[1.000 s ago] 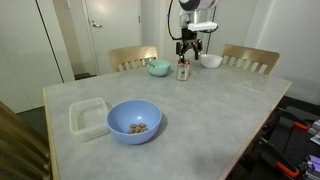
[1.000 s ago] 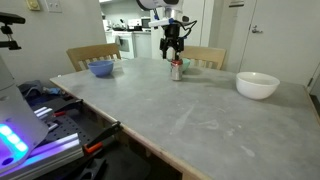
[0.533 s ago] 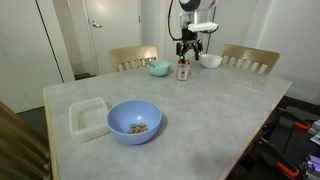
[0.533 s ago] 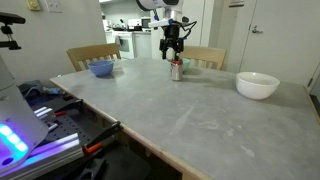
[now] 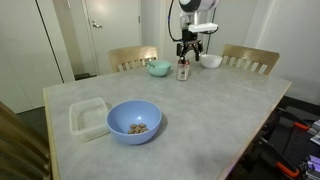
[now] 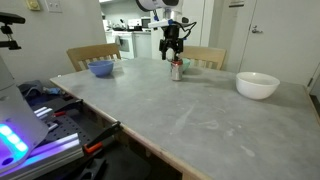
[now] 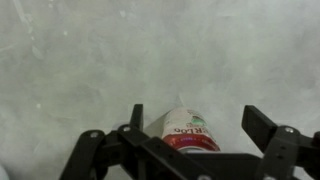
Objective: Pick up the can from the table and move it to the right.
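Observation:
The can (image 5: 183, 70) stands upright on the far side of the table (image 5: 210, 110), silvery with a red-and-white label. It also shows in an exterior view (image 6: 176, 69) and in the wrist view (image 7: 183, 130). My gripper (image 5: 187, 55) hangs just above the can with its fingers spread, also seen in an exterior view (image 6: 173, 52). In the wrist view the open gripper (image 7: 195, 125) has a finger on each side of the can's top, with a gap on both sides.
A small teal bowl (image 5: 158, 68) sits beside the can, a white bowl (image 5: 210, 61) on its other side. A large blue bowl (image 5: 134, 120) with food and a clear plastic container (image 5: 88, 117) stand nearer the front. Wooden chairs (image 5: 250, 58) line the far edge.

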Tool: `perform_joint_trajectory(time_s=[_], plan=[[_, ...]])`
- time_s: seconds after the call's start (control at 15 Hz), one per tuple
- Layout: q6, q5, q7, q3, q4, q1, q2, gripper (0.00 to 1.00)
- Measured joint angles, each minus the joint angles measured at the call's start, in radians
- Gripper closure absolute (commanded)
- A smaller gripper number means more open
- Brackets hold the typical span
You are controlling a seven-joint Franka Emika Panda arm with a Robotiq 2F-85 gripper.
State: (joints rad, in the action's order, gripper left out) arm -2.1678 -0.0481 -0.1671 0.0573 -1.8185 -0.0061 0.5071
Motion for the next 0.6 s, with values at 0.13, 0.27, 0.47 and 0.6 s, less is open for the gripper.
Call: perform_joint_trajectory(time_s=[0.13, 0.27, 0.47, 0.6], plan=[[0.000, 0.000, 0.000, 0.000, -0.001, 0.000, 0.000, 0.00], [0.000, 0.001, 0.000, 0.000, -0.003, 0.000, 0.000, 0.00], [-0.005, 0.001, 0.000, 0.000, -0.004, 0.000, 0.000, 0.00], [-0.026, 0.003, -0.001, 0.000, -0.005, -0.002, 0.000, 0.00]])
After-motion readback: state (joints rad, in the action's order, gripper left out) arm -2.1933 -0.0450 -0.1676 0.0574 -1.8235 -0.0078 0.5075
